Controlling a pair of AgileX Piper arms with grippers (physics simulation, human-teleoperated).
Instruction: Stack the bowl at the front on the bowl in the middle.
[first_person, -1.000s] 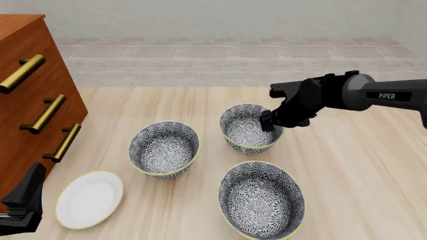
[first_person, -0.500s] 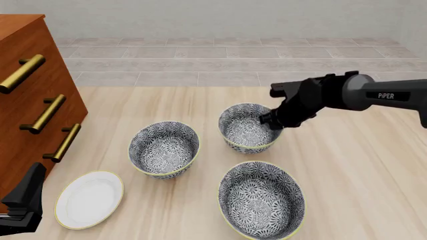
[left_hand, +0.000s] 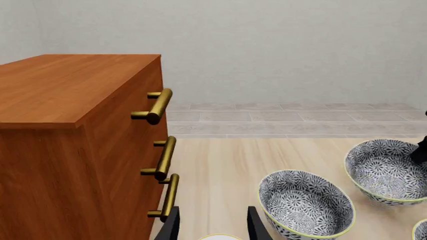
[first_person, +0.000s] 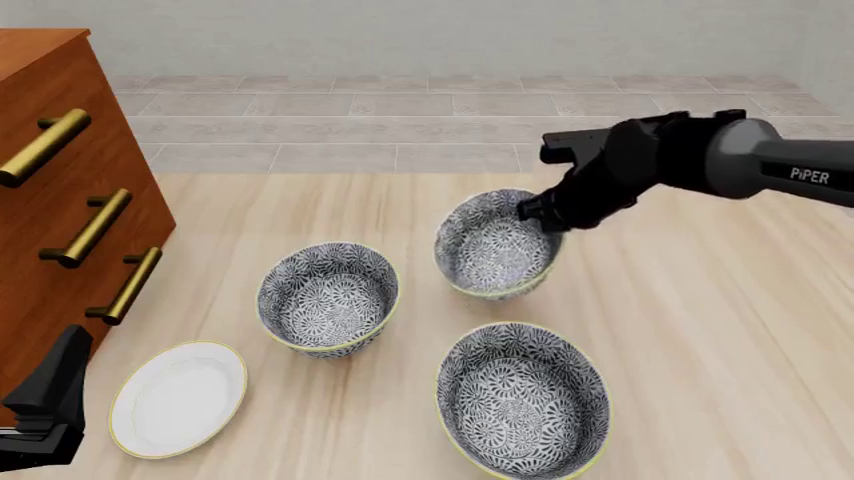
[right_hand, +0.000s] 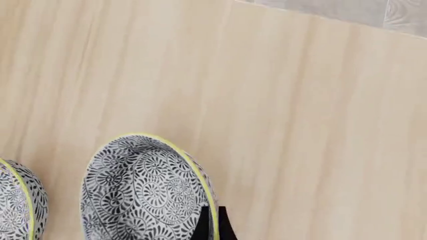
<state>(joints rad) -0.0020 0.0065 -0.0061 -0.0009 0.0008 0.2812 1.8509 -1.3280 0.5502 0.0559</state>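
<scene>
The right gripper (first_person: 537, 214), pinching the twelve-o'clock bowl's (first_person: 491, 250) rim, has raised it off the pale wooden table (first_person: 721, 330). The left gripper (left_hand: 212, 226) gapes wide. A tiled floor (first_person: 400, 110) lies beyond.

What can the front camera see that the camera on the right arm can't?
Only the front view shows the wooden dresser, the white plate, the bowl nearest the camera, and the whole right arm reaching in.

Only the right wrist view shows, close up, the right gripper with its fingers shut on the rim, one on each side.

Both show the far bowl that the right gripper holds, part of the left bowl, and the wooden table.
</scene>
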